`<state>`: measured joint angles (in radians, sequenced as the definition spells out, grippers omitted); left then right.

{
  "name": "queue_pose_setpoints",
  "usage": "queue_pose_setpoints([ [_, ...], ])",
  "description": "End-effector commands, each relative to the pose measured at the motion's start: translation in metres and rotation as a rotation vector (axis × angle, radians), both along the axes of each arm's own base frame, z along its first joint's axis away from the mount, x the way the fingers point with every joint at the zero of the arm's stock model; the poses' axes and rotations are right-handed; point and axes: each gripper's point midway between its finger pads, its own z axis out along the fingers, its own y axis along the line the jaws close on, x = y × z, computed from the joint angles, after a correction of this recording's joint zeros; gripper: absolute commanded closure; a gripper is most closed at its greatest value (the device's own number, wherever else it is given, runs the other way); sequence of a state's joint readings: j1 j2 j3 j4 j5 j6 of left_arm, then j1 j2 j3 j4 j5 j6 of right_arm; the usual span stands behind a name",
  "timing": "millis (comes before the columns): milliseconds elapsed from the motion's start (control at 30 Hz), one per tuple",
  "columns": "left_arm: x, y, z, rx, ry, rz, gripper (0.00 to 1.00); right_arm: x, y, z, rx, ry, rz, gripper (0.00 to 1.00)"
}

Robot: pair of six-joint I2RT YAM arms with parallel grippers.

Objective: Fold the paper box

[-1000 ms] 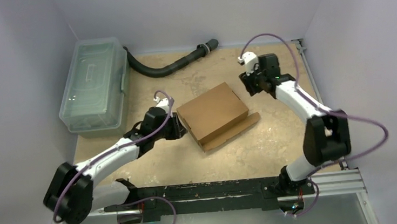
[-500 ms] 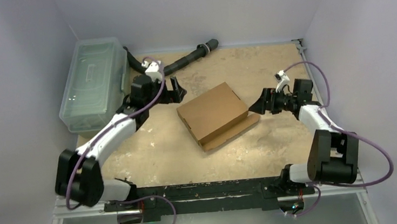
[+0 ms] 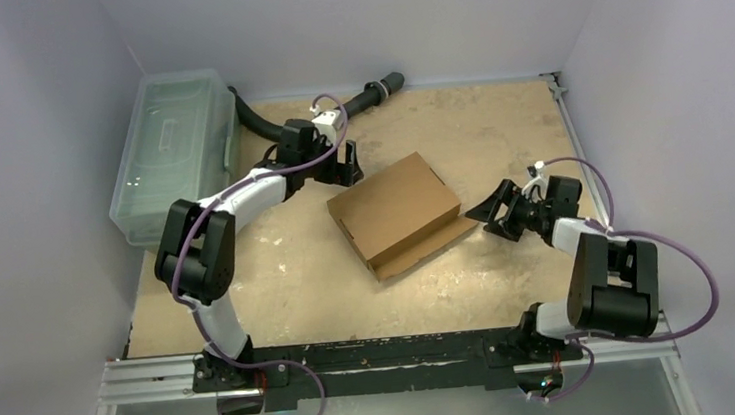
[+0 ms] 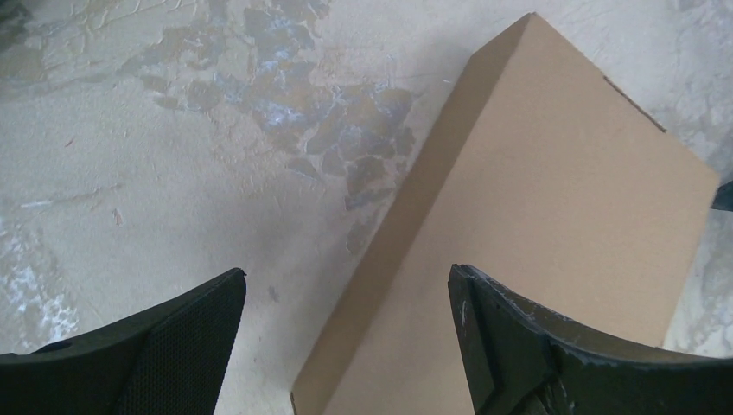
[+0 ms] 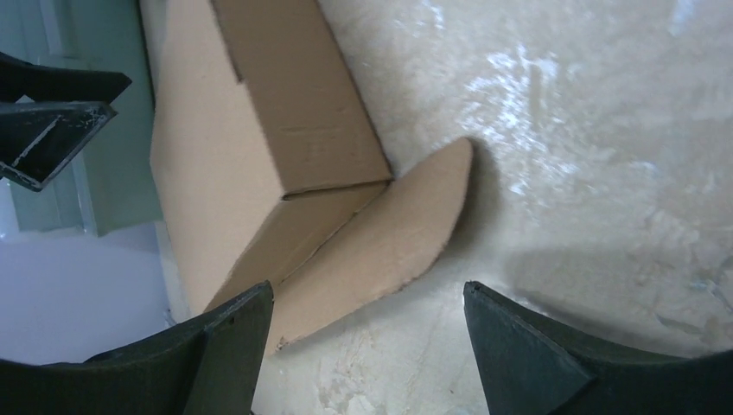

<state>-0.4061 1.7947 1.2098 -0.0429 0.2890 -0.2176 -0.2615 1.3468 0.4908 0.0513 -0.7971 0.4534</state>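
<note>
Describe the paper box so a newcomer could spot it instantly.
On the beige table, look at the middle, right of the clear lidded bin at the far left. The paper box lies there: a flat, shallow brown cardboard rectangle set askew, with one rounded flap splayed on the table along its near side. It is the only brown cardboard item.

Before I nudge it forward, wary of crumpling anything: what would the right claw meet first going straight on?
Probably the flat loose flap of the paper box, just ahead of the open right claw; the claw's height is unclear.
</note>
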Motion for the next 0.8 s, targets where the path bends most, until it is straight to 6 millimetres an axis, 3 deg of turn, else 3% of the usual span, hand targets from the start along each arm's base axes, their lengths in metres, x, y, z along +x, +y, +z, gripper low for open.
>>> queue_pose_setpoints([
  [0, 0.013, -0.010, 0.006, 0.005, -0.045, -0.062, 0.14, 0.005, -0.007, -0.015, 0.046, 0.070, -0.060, 0.18],
  [333, 0.007, -0.014, -0.019, -0.016, 0.032, -0.064, 0.13, 0.017, -0.008, -0.031, 0.097, 0.113, -0.021, 0.42],
  [767, -0.006, -0.003, -0.030, -0.051, 0.073, 0.044, 0.18, 0.043, -0.024, -0.046, 0.019, 0.114, -0.024, 0.57],
])
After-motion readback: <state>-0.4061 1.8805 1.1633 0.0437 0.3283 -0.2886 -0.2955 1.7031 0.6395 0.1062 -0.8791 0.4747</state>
